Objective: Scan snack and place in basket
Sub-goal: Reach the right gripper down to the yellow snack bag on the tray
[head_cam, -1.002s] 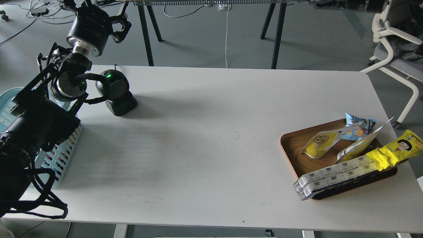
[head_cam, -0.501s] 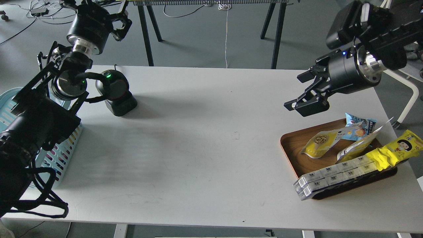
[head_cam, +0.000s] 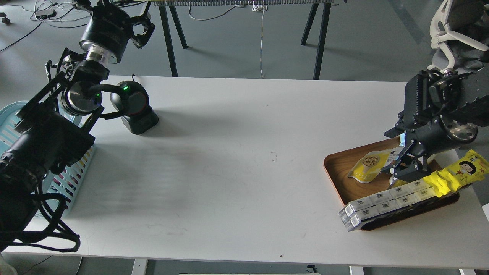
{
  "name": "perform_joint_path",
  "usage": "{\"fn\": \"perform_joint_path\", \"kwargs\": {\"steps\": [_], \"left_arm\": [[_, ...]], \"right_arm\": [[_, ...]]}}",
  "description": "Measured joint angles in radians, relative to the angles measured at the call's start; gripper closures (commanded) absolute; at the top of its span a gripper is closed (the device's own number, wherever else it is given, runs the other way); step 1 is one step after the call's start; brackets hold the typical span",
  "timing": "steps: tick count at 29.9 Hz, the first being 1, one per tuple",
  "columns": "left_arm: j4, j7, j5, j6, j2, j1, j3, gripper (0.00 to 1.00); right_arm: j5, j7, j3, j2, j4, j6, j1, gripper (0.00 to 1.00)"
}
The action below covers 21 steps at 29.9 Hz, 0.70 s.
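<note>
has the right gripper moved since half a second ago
Yes. The right gripper has dropped from above the table's far right corner down and rightward onto the wooden tray, now at the snack.

A: How much of the basket (head_cam: pixel 72 177) is seen?
B: Little; most is covered by the left arm and cut off at the edge.
A: And the snack (head_cam: pixel 368 165)?
B: Its right end is hidden behind the right gripper (head_cam: pixel 404 165).
</note>
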State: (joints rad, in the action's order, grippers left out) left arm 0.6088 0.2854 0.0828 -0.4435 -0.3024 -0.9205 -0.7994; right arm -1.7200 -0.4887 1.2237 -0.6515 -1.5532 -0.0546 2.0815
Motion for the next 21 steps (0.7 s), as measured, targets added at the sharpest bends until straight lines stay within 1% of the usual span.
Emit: {"fn": "perform_joint_path", "kwargs": {"steps": [2, 5, 8, 13, 17, 19, 21], "left_arm": [[-0.001, 0.0, 0.0, -0.001, 0.0, 0.002, 0.0, 0.0], [-0.003, 0.001, 0.0, -0.001, 0.001, 0.004, 0.0, 0.0], [-0.004, 0.003, 0.0, -0.001, 0.002, 0.004, 0.0, 0.0], [-0.006, 0.004, 0.0, 0.0, 0.005, 0.005, 0.001, 0.0], [-0.006, 0.004, 0.0, 0.0, 0.005, 0.005, 0.002, 0.0], [-0.006, 0.004, 0.0, 0.0, 0.004, 0.005, 0.002, 0.0], [-0.006, 0.004, 0.0, 0.0, 0.004, 0.005, 0.002, 0.0]], "right_arm": [[0.0, 0.0, 0.0, 0.001, 0.014, 0.001, -0.02, 0.38], [0.001, 0.0, -0.001, 0.007, 0.067, 0.001, -0.058, 0.4], [0.003, 0.0, -0.006, 0.014, 0.116, 0.002, -0.094, 0.47], [0.005, 0.0, -0.009, 0.025, 0.134, 0.003, -0.107, 0.66], [0.005, 0.0, -0.009, 0.026, 0.134, 0.003, -0.11, 0.79], [0.004, 0.0, -0.008, 0.026, 0.135, 0.003, -0.111, 0.87], [0.004, 0.0, -0.008, 0.026, 0.138, 0.003, -0.112, 0.98]]}}
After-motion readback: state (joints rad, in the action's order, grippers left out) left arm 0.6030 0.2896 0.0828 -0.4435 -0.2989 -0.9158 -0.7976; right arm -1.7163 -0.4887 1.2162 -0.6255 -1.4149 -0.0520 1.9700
